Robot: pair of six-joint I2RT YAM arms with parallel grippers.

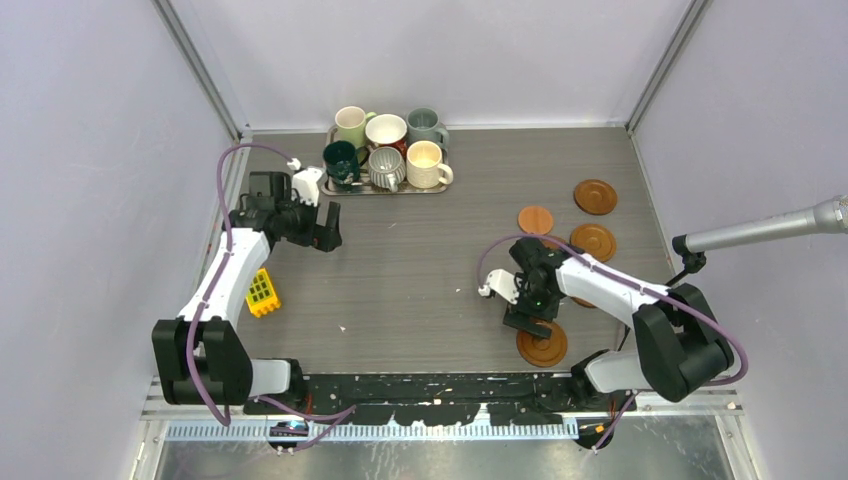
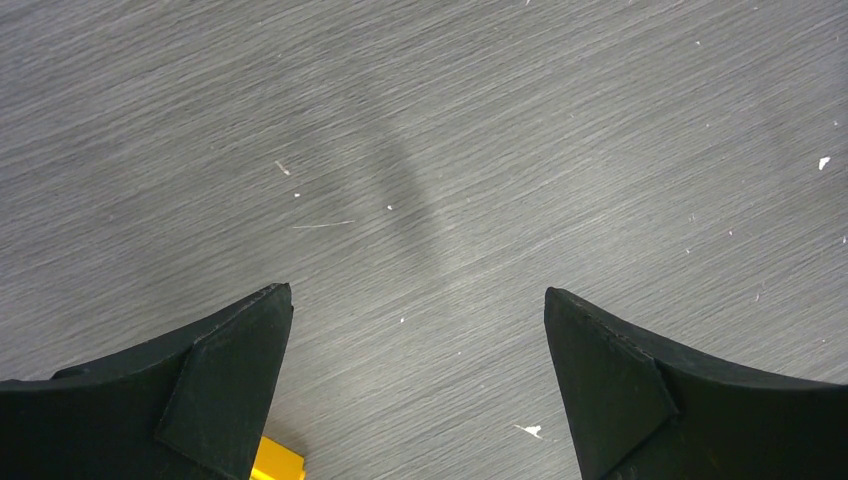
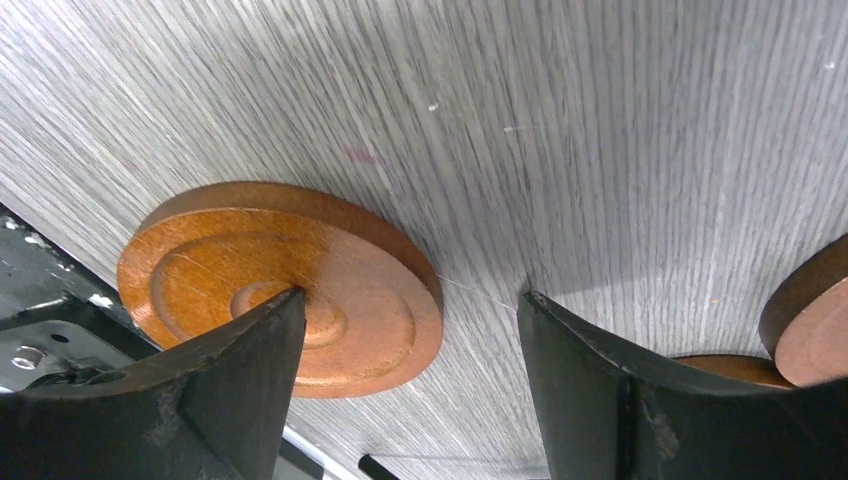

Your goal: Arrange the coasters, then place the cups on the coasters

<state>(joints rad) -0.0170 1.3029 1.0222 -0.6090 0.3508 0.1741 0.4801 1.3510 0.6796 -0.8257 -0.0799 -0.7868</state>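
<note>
Several cups (image 1: 386, 130) stand together on a silver tray (image 1: 400, 190) at the back of the table. Several round brown coasters lie on the right: a ringed one (image 1: 595, 196), a plainer one (image 1: 536, 220), another ringed one (image 1: 593, 242) and one near the front edge (image 1: 542, 344). My right gripper (image 1: 525, 322) hangs open low over that front coaster (image 3: 280, 290). In the right wrist view its (image 3: 410, 292) left finger covers the coaster's centre and its right finger stands on the table past the rim. My left gripper (image 1: 325, 228) is open over bare table (image 2: 415, 290), below the tray.
A small yellow grid block (image 1: 263, 292) lies by the left arm, its corner (image 2: 275, 465) showing under my left finger. Two more coaster edges (image 3: 810, 320) show at the right of the right wrist view. A grey metal pole pokes in from the right wall.
</note>
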